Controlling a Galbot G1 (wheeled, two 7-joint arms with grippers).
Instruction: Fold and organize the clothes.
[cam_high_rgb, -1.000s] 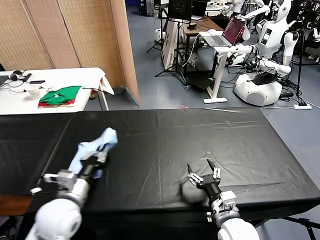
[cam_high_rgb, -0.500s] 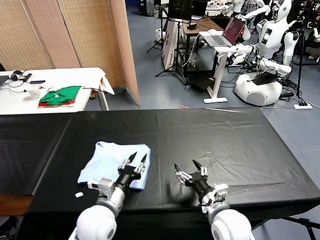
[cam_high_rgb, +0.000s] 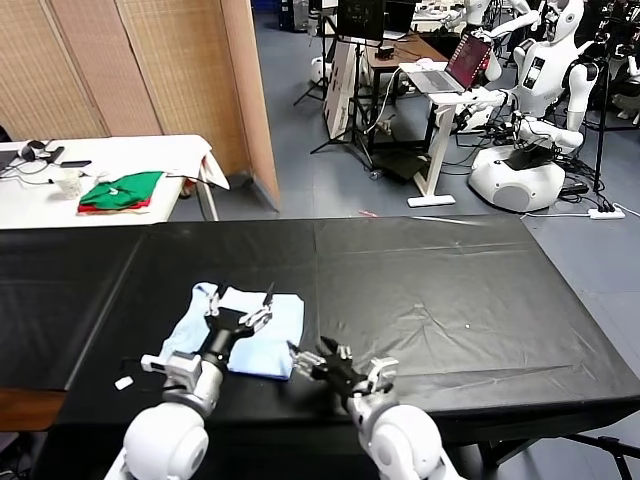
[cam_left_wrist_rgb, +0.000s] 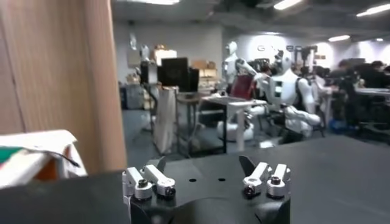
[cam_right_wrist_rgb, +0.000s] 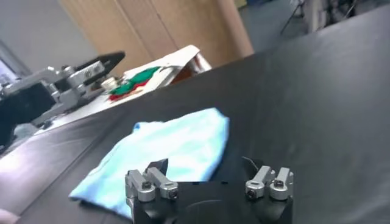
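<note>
T-shirt (cam_high_rgb: 245, 318) lies flat under the left gripper's (cam_high_rgb: 240, 304) released fingers, just beside the right gripper's (cam_high_rgb: 322, 357) released fingers

Our right gripper (cam_right_wrist_rgb: 208, 176) has its fingers spread apart with nothing between them, low over the black table (cam_right_wrist_rgb: 317, 103). Just ahead of the fingertips lies the light-blue T-shirt (cam_right_wrist_rgb: 164, 152), folded and flat on the cloth. Beyond the shirt we see the left gripper (cam_right_wrist_rgb: 73, 79) raised above the table, and farther still the green and red garments (cam_right_wrist_rgb: 135, 82) on a white table (cam_right_wrist_rgb: 177, 61).
</note>
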